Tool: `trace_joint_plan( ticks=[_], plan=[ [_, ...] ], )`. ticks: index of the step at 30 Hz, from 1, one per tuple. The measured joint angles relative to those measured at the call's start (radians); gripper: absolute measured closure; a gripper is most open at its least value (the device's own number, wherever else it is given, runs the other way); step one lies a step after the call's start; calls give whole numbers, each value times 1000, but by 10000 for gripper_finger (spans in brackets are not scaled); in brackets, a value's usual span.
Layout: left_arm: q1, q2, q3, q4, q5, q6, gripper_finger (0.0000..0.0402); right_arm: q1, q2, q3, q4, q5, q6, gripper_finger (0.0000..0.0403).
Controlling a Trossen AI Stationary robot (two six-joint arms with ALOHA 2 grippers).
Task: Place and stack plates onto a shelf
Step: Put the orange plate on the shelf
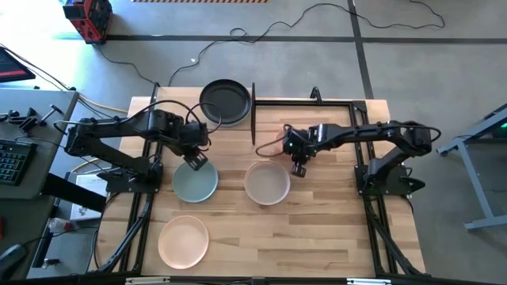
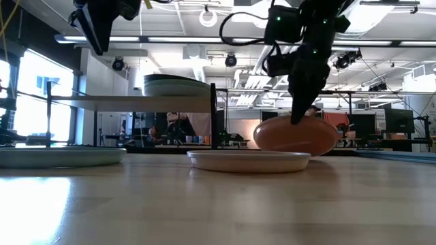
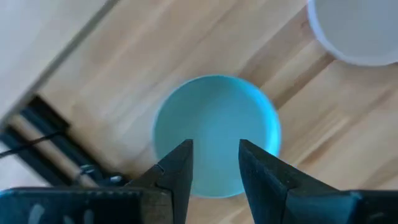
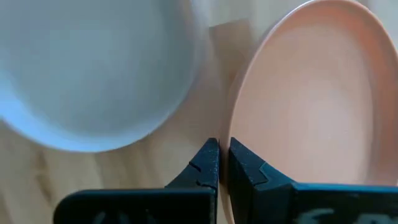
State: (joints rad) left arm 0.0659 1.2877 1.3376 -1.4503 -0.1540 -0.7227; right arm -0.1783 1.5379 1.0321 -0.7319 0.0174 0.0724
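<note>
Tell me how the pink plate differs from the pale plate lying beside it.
The salmon pink plate is tipped up on edge; the beige plate lies flat on the table. The right hand pinches the pink plate's rim; nothing touches the beige one. Both are round, shallow and alike in size. The left hand hovers open over a pale green plate.

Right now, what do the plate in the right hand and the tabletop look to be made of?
Salmon plate, pinched at its rim by the right hand: looks like matte glazed ceramic or melamine; even colour, soft sheen, no sharp glare. Can't settle which. Tabletop: light wood, butcher-block style; visible joined strips and grain, with a smooth finish that reflects window light in the low view.
</note>
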Motion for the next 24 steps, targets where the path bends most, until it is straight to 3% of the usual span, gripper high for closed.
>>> trace_joint_plan(
  ticks=[10,17,24],
  plan=[
    [0,0,0,147,21,-111,303,156,0,119,-168,53,5,403],
    [0,0,0,170,27,-304,310,226,-1,267,-296,58,-66,403],
    [0,0,0,170,125,-484,310,314,-1,414,-405,57,-158,403]
  ],
)
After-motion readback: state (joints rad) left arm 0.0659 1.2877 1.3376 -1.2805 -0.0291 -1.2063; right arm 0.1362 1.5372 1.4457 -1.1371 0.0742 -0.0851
